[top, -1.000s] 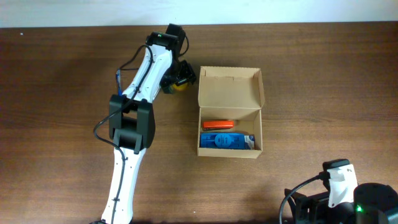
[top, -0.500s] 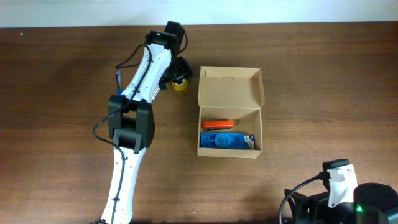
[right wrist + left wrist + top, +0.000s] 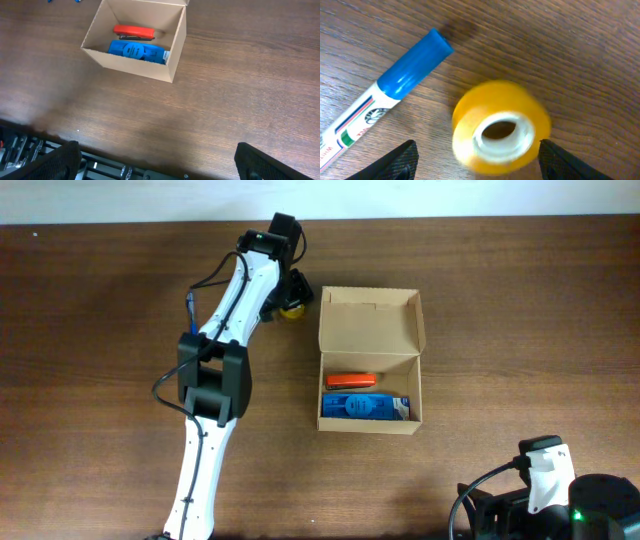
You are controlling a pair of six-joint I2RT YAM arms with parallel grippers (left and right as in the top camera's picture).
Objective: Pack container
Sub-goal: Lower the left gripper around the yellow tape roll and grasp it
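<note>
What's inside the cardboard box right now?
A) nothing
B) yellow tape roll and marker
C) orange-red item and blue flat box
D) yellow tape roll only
C: the container holds an orange-red item and a blue flat box, while the yellow tape roll and the marker lie outside it, by the open left pincer.

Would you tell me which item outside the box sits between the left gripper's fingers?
The yellow tape roll, framed by the open left gripper; the blue-capped marker lies off to its side.
</note>
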